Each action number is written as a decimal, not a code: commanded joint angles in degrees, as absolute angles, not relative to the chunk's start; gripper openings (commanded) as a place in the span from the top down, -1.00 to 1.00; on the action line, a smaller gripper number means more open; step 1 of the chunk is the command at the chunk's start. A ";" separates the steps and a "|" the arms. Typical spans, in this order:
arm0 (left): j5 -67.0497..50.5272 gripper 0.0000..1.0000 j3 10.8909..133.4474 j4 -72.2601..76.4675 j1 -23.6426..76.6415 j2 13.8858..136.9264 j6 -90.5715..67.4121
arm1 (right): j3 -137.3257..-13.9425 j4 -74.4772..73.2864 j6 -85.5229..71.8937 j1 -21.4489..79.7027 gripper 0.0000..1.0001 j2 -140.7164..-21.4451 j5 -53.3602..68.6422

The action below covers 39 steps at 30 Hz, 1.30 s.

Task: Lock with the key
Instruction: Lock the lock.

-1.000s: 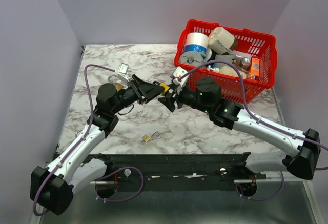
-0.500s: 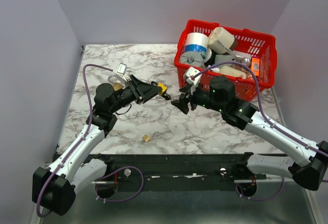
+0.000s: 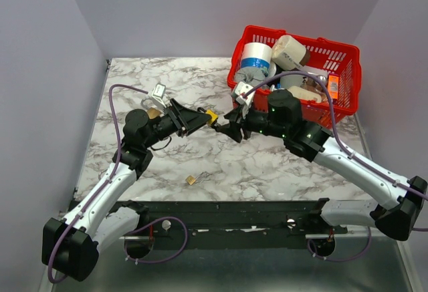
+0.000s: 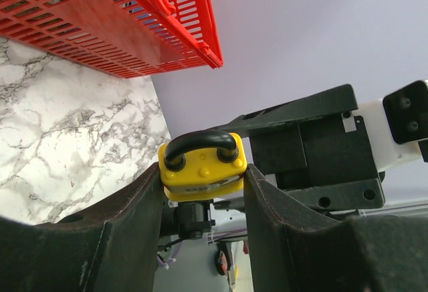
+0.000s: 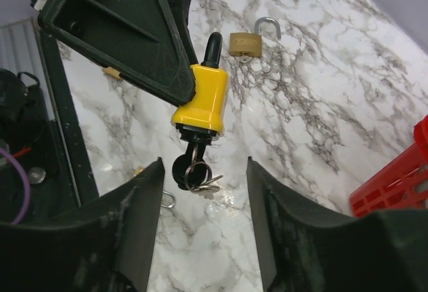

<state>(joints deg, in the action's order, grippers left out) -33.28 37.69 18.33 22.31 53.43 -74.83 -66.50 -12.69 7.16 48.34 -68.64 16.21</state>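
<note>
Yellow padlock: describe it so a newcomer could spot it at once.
From the red basket on the table, look just left of it, above the marble. The yellow padlock is clamped between the left fingers, with a key stuck in its base. Unlike the brass padlock lying on the table, it is yellow, black-shackled and held off the surface.

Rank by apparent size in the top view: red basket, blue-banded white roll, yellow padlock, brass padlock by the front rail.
1. red basket
2. white roll
3-4. yellow padlock and brass padlock: both tiny, too alike to rank; the yellow one is partly hidden.
</note>
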 commanded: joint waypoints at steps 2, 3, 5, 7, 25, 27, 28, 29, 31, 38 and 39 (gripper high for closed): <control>-33.58 1.00 38.06 21.71 22.59 52.29 -75.32 | -68.73 -12.92 7.38 48.78 0.10 -70.75 16.70; -33.49 1.00 38.06 21.62 22.67 52.38 -75.41 | -68.73 -12.83 7.47 48.87 0.13 -70.84 16.53; -33.05 1.00 38.06 21.71 22.94 52.56 -75.50 | -69.17 -12.74 7.82 49.13 0.14 -71.54 16.08; -32.78 1.00 38.06 21.53 23.11 52.73 -75.41 | -69.43 -12.83 7.82 49.30 0.13 -72.07 15.91; -30.85 1.00 37.70 19.60 23.99 53.26 -75.50 | -69.96 -11.08 7.57 51.06 -0.55 -73.30 14.94; -31.02 1.00 37.71 19.95 24.17 53.26 -75.67 | -70.75 -10.64 7.12 51.06 -0.50 -74.26 15.12; -31.11 1.00 37.71 20.04 24.26 53.26 -75.67 | -71.01 -10.55 6.77 51.06 -0.47 -74.53 15.03; -31.03 1.00 37.71 20.04 24.34 53.26 -75.50 | -71.36 -10.37 6.77 50.98 -0.44 -75.14 15.03; -30.94 1.00 37.71 20.04 24.35 53.09 -75.50 | -71.89 -9.93 6.68 50.98 -0.40 -75.41 14.42; -30.59 1.00 37.70 19.86 24.43 52.91 -75.59 | -71.37 -9.67 7.03 50.98 0.25 -75.67 14.33; -30.50 1.00 37.79 19.95 24.43 53.00 -75.67 | -71.11 -9.67 7.12 50.98 0.44 -75.59 14.15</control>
